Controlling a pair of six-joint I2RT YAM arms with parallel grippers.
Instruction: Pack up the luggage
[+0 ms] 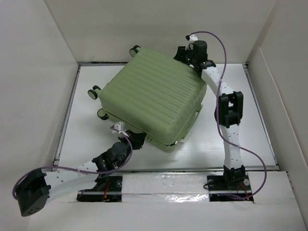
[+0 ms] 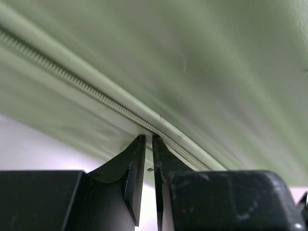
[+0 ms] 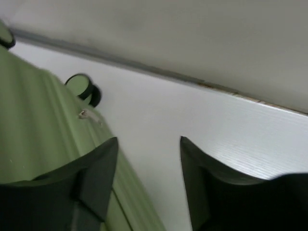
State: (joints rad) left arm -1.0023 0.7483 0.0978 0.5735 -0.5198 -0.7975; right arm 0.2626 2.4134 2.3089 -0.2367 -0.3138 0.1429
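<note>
Closely, left end effector [image 2: 148,139] meets luggage [image 1: 154,96] zipper edge

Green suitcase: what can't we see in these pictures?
- Inside the pale green ribbed hard-shell suitcase: top view, its shell hides it.
- One small wheel: right wrist view, cut off by the edge.

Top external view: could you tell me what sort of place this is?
Likely a robot test cell: white walls box in a white table, and two arms bolted at its near edge flank the luggage.
</note>
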